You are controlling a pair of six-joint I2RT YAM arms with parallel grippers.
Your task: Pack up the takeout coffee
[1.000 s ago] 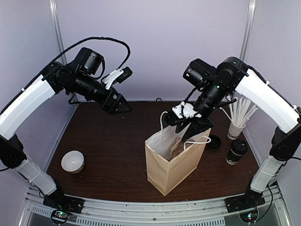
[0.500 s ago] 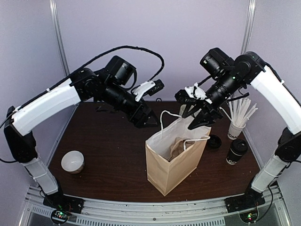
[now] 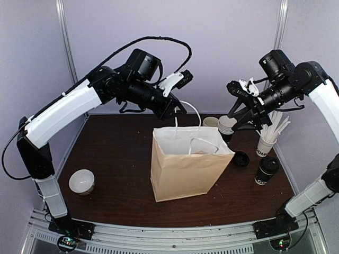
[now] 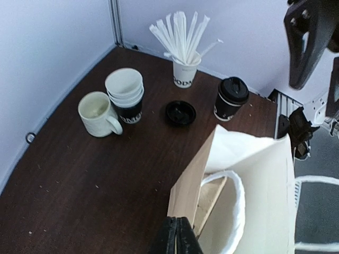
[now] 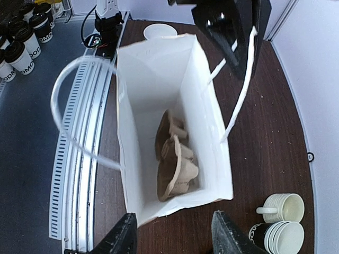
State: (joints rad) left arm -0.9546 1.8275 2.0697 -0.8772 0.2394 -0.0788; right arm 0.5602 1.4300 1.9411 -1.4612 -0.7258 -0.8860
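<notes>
The paper bag in the middle of the frame is matt brown kraft paper outside and smooth white inside. In its bottom lies a brown tray that looks like rough moulded cardboard. The table is dark wood grain with a low sheen. At upper right of the left wrist view, the coffee cup is smooth paper under a glossy black plastic lid. The mug at left there looks like glazed off-white ceramic. The arm shell is smooth, glossy white plastic. The rail along the bottom edge is ribbed bare metal.
</notes>
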